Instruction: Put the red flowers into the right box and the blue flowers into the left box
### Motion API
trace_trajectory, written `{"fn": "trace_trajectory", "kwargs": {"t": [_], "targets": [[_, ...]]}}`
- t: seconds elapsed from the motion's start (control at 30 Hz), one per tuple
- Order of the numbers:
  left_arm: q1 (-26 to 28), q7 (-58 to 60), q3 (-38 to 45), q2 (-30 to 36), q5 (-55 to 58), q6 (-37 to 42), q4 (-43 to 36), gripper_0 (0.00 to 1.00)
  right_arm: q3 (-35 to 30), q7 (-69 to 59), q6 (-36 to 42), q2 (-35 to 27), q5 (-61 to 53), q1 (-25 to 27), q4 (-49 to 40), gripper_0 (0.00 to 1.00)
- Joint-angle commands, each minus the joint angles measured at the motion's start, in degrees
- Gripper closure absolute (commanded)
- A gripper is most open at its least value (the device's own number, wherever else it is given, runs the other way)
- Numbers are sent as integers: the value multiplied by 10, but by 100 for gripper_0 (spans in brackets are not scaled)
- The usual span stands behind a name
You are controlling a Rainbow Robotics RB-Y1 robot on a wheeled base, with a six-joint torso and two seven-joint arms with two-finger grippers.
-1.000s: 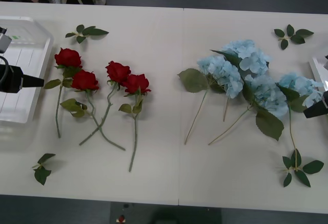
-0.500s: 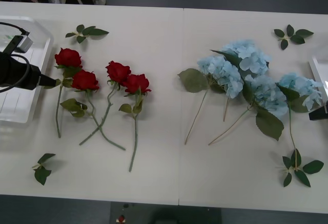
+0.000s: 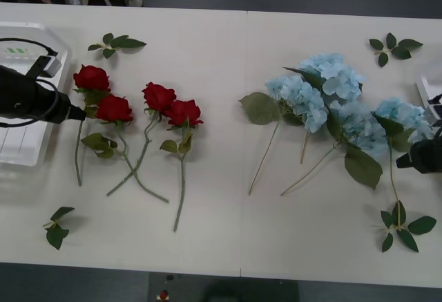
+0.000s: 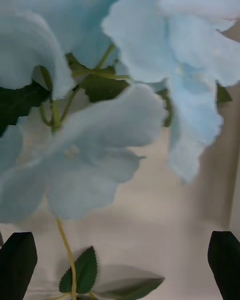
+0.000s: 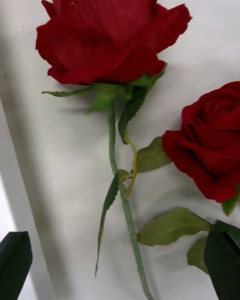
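Nothing is boxed yet: my left end effector (image 5: 120, 270), spread, has the red flowers (image 3: 114, 108) just ahead, my spread right end effector (image 4: 122, 267) the blue flowers (image 3: 407, 117), all on the bench (image 3: 221, 233).

Red flowers (image 3: 114, 108): petals look like velvety matt cloth, stems smooth plastic-looking, leaves slightly satiny fabric. Blue flowers (image 3: 345, 101): thin soft cloth petals, matt; large leaves dull green with visible veining. Bench (image 3: 221, 198): smooth matt off-white top with one seam. Left box (image 3: 27, 74): white translucent plastic, faint sheen. Both claws' fingers (image 5: 15, 265) look matt black.
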Motion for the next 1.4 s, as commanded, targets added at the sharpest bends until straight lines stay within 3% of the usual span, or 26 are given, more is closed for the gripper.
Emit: {"fn": "trace_trajectory", "kwargs": {"t": [0.03,0.57,0.83,1.07,1.4], "targets": [[-13,-2,15,-15,-32,-6,-3,0,-4,-18,-16,24,11,-22,8,0],[-15,-13,12,-44,-74,-14,33,0,29,-17,-70,60,52,-29,53,0],[-17,-10,-30,-48,-90,-49,33,0,40,-19,-99,61,56,-29,73,0],[-17,-11,-36,-53,-103,-53,33,0,45,-21,-100,61,58,-29,72,22],[-17,-8,-36,-62,-121,-53,36,0,56,-28,-103,67,71,-29,73,23]]}}
